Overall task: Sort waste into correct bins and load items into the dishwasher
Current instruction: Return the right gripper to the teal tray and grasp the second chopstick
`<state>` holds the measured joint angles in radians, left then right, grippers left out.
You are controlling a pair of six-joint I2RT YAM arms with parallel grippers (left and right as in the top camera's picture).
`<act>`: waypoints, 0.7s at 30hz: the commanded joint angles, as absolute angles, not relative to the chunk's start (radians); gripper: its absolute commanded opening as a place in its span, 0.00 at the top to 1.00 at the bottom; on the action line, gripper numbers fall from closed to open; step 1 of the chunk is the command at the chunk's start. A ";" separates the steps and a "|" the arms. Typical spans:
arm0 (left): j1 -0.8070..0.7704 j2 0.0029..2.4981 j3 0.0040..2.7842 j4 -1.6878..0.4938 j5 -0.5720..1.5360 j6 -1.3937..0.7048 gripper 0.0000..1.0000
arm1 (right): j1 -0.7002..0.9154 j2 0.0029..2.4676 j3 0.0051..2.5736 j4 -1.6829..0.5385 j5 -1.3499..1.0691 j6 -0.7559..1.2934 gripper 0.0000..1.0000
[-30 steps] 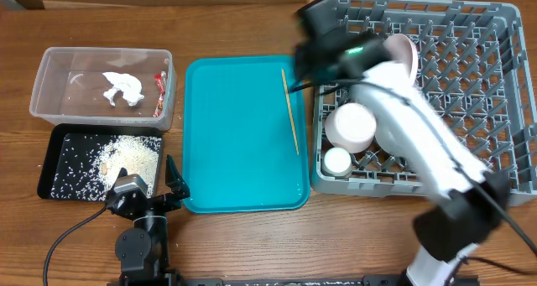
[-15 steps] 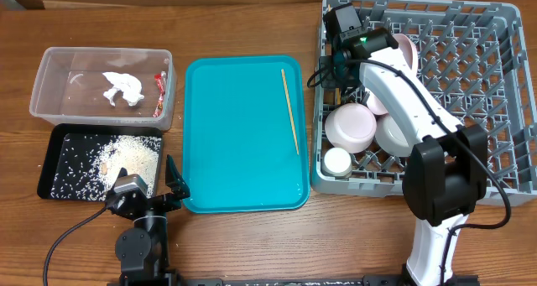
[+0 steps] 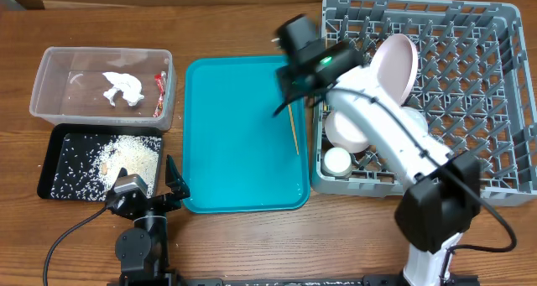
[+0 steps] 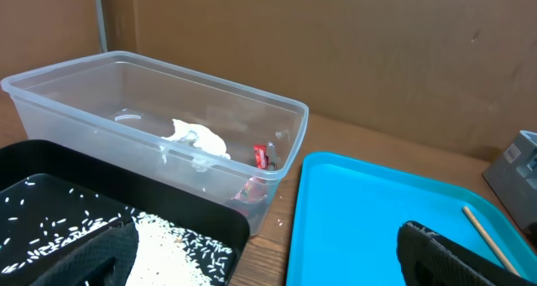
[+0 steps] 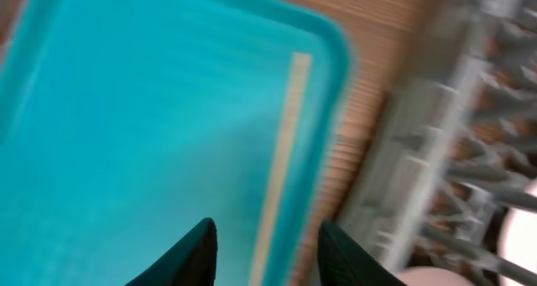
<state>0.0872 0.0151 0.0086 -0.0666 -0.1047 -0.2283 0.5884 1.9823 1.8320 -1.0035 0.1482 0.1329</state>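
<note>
Only the overhead view gives you the full spread. The grey dish rack point(image 3: 503, 93) takes the right of the tabletop point(image 3: 252, 244). A plate point(image 3: 396, 64) stands on edge among its pegs. A bowl point(image 3: 346, 128) and a small cup point(image 3: 337, 160) sit in its near-left corner, partly hidden behind your right arm. The teal tray point(image 3: 235, 152) sits in the middle, and one chopstick point(image 3: 291, 122) lies along its right side.

Your right wrist view is smeared with blur, yet it shows what overhead cannot. The right claw point(image 5: 268, 257) is released, its two fingers apart and empty. It hovers above the teal tray, and the chopstick lies flat in the gap between and beyond the fingers, untouched. The rack there is no more than a grey streak at the right.

Your left wrist view shows the left claw point(image 4: 264, 257) spread wide and empty, one finger cut off at each lower corner. It looks through the wall of the clear tub point(image 4: 84, 110), where the crumpled napkin point(image 4: 197, 139) and the red wrapper point(image 4: 260, 156) lie. Overhead places both inside, the wrapper against the right wall. In front of the tub, the black tray point(image 4: 126, 185) holds the rice grains point(image 4: 168, 236). Only the chopstick's tip shows at the right. The wrapper's print is too small to read.
</note>
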 commanded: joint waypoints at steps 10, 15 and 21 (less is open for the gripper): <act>0.093 0.004 0.005 -0.065 -0.107 -0.216 0.00 | 0.621 2.259 1.784 -0.919 0.313 0.122 0.59; 0.093 0.004 0.005 -0.065 -0.106 -0.216 0.00 | 0.598 2.326 1.784 -0.925 0.302 0.123 0.59; 0.093 0.004 0.005 -0.065 -0.107 -0.216 0.00 | 0.596 2.331 1.785 -0.950 0.160 0.091 0.92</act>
<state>0.0868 0.0147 0.0086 -0.0666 -0.1047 -0.2283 0.5972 2.2948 1.7897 -0.9386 0.2535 0.1200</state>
